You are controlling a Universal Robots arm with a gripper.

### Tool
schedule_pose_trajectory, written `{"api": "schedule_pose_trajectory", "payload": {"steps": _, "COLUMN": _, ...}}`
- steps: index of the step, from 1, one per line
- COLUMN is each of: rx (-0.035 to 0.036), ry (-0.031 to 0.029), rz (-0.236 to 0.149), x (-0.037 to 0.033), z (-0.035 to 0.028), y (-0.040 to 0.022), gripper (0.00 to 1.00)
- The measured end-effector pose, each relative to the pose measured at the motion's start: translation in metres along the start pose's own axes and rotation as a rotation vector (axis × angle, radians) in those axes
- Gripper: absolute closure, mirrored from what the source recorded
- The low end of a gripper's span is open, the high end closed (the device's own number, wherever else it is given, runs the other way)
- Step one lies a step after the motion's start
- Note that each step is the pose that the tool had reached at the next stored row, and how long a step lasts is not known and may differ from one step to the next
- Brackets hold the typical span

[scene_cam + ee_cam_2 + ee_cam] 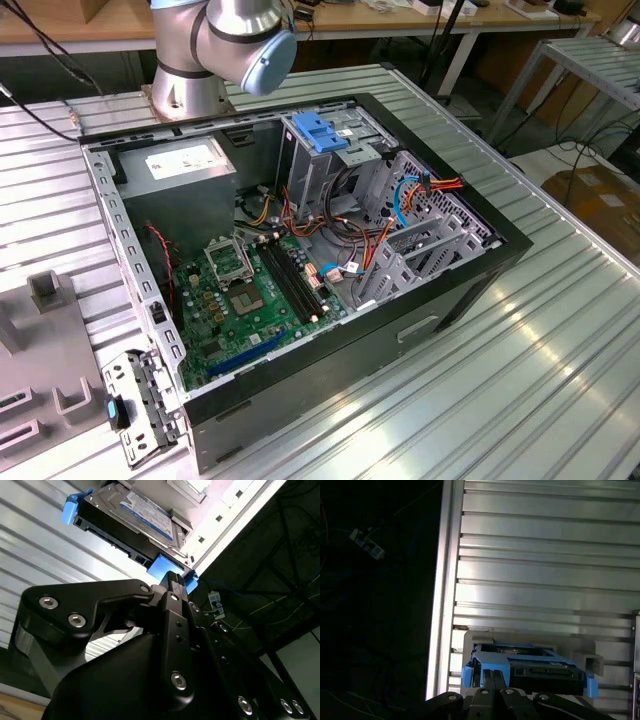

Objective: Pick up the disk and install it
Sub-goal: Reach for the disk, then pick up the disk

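The disk (145,515) is a flat dark drive with a white-and-blue label and blue side rails. It lies in a grey holder (587,657) on the ribbed metal table, and in the first wrist view the disk (545,670) shows end-on. My gripper (493,673) is well above the disk, its two black fingers pressed together. In the second wrist view the gripper (173,577) has its tip in front of the near blue rail (165,566) but still well above it; nothing shows between the fingers.
The open computer case (480,270) lies on the ribbed table (560,350), with motherboard (240,290), grey power supply (180,165) and a drive cage topped by a blue bracket (320,130). The arm's base (215,45) stands behind it. A grey fixture (45,290) sits at the exterior view's left.
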State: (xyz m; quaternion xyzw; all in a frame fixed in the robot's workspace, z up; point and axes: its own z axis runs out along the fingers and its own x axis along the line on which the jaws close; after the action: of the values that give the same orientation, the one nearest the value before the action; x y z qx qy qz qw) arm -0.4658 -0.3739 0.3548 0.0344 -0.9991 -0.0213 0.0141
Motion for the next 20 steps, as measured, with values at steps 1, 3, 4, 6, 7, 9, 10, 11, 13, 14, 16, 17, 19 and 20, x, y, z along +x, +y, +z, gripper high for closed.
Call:
{"api": "schedule_pose_trajectory", "payload": {"steps": 1, "rx": 0.0000, "ry": 0.0000, "rz": 0.000, "x": 0.0005, "z": 0.0000, "y": 0.0001, "gripper": 0.89}}
{"api": "schedule_pose_trajectory", "payload": {"steps": 3, "rx": -0.0001, "ry": -0.0001, "rz": 0.000, "x": 0.0023, "z": 0.0001, "y": 0.0002, "gripper": 0.89}}
{"api": "schedule_pose_trajectory", "payload": {"steps": 4, "rx": 0.0000, "ry": -0.0001, "rz": 0.000, "x": 0.0025, "z": 0.0001, "y": 0.0002, "gripper": 0.89}}
{"api": "schedule_pose_trajectory", "payload": {"steps": 6, "rx": -0.0001, "ry": -0.0001, "rz": 0.000, "x": 0.0026, "z": 0.0002, "y": 0.0002, "gripper": 0.89}}
{"api": "schedule_pose_trajectory", "payload": {"steps": 7, "rx": 0.0000, "ry": 0.0000, "rz": 0.000, "x": 0.0028, "z": 0.0001, "y": 0.0002, "gripper": 0.89}}
{"api": "schedule_pose_trajectory", "payload": {"steps": 9, "rx": 0.0000, "ry": -0.0001, "rz": 0.000, "x": 0.0029, "z": 0.0001, "y": 0.0002, "gripper": 0.89}}
{"api": "schedule_pose_trajectory", "payload": {"steps": 10, "rx": -0.0001, "ry": 0.0000, "rz": 0.000, "x": 0.0029, "z": 0.0001, "y": 0.0002, "gripper": 0.89}}
{"api": "schedule_pose_trajectory", "payload": {"steps": 11, "rx": 0.0000, "ry": 0.0001, "rz": -0.003, "x": 0.0029, "z": 0.0001, "y": 0.0002, "gripper": 0.89}}
{"api": "schedule_pose_trajectory", "payload": {"steps": 13, "rx": 0.0003, "ry": 0.0005, "rz": -0.012, "x": 0.0029, "z": 0.0001, "y": 0.0002, "gripper": 0.89}}
{"api": "schedule_pose_trajectory", "payload": {"steps": 14, "rx": 0.0005, "ry": 0.0009, "rz": -0.024, "x": 0.0029, "z": 0.0002, "y": 0.0002, "gripper": 0.89}}
{"api": "schedule_pose_trajectory", "payload": {"steps": 16, "rx": 0.0014, "ry": 0.0023, "rz": -0.053, "x": 0.0029, "z": 0.0001, "y": 0.0002, "gripper": 0.89}}
{"api": "schedule_pose_trajectory", "payload": {"steps": 17, "rx": 0.0017, "ry": 0.0028, "rz": -0.067, "x": 0.0029, "z": 0.0001, "y": 0.0002, "gripper": 0.89}}
{"api": "schedule_pose_trajectory", "payload": {"steps": 19, "rx": 0.0032, "ry": 0.0053, "rz": -0.123, "x": 0.0029, "z": 0.0001, "y": 0.0002, "gripper": 0.89}}
{"api": "schedule_pose_trajectory", "payload": {"steps": 20, "rx": 0.0035, "ry": 0.0057, "rz": -0.133, "x": 0.0029, "z": 0.0001, "y": 0.0002, "gripper": 0.89}}
